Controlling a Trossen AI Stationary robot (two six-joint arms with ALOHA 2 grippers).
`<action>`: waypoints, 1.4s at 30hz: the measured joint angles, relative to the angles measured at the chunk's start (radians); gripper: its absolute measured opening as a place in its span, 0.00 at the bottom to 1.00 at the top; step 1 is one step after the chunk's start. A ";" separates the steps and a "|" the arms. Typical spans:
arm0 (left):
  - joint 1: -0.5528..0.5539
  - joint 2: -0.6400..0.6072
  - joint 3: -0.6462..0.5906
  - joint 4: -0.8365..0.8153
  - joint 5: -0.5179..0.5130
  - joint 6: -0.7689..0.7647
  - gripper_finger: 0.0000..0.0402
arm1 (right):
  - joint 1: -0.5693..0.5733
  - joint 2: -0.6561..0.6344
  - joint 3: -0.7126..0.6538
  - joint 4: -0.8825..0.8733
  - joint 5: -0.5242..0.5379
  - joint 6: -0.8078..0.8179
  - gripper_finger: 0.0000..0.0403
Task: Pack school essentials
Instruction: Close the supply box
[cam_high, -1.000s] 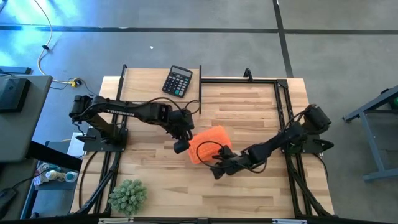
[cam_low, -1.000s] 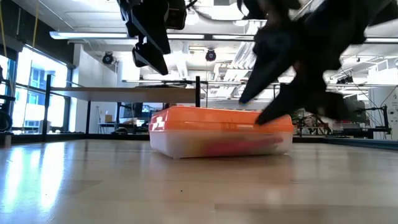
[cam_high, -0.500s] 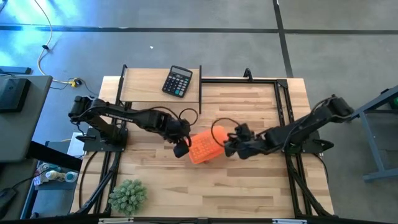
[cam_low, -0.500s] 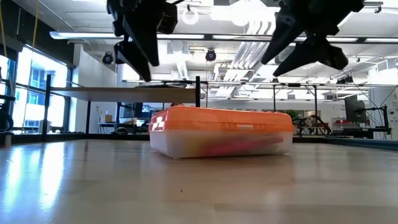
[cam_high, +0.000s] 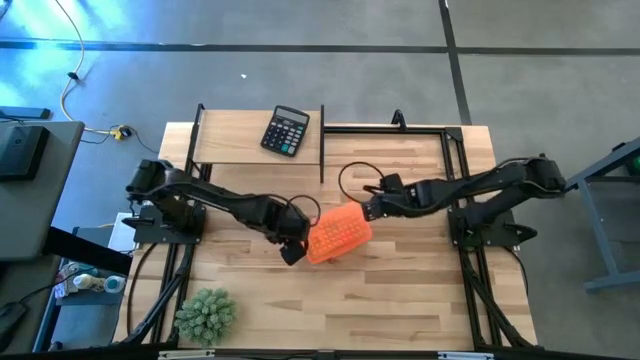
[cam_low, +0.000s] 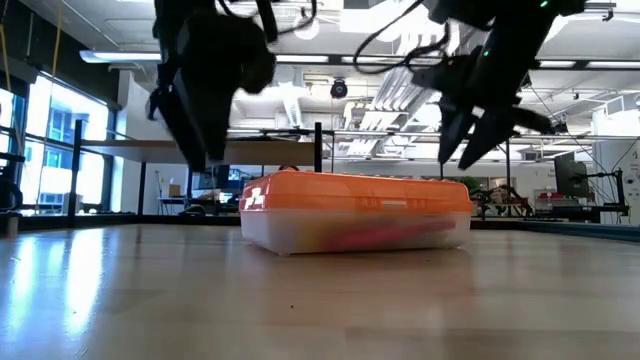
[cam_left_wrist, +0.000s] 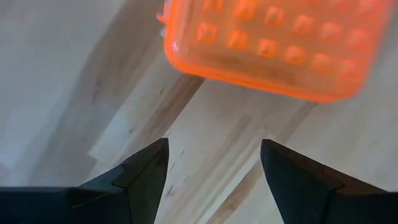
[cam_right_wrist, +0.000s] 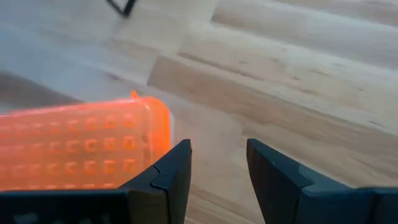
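Observation:
A case with an orange studded lid (cam_high: 338, 232) and a clear base (cam_low: 355, 230) lies shut on the wooden table's middle. A reddish thing (cam_low: 385, 238) shows through its wall; anything else inside is hidden. My left gripper (cam_high: 292, 250) hangs open, pointing down, just off the case's left near corner (cam_left_wrist: 186, 53), above the table. My right gripper (cam_high: 368, 208) stands open over the table by the case's far right corner (cam_right_wrist: 155, 121), slanting down, with nothing between its fingers (cam_right_wrist: 217, 146).
A black calculator (cam_high: 286, 131) lies at the far left of the table. A green spiky plant (cam_high: 206, 314) stands at the near left corner. Black frame rails (cam_high: 322, 140) run along the far part and sides. Bare wood (cam_high: 400, 300) lies near the front.
My right gripper has risen from the case's near right side and swung toward the table's far edge, past the case's right end. My left gripper has sunk and shifted toward the near edge, rolling about its own line. The case has kept still.

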 joint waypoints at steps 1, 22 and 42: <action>-0.002 0.019 0.000 0.003 0.011 -0.015 0.61 | -0.018 0.008 0.000 0.006 -0.027 -0.026 0.36; 0.047 0.163 0.001 0.117 0.043 -0.121 0.61 | -0.111 0.171 -0.001 0.094 -0.342 -0.308 0.36; 0.175 0.163 0.001 0.084 0.022 0.060 0.61 | 0.059 0.171 -0.002 0.093 -0.400 0.006 0.36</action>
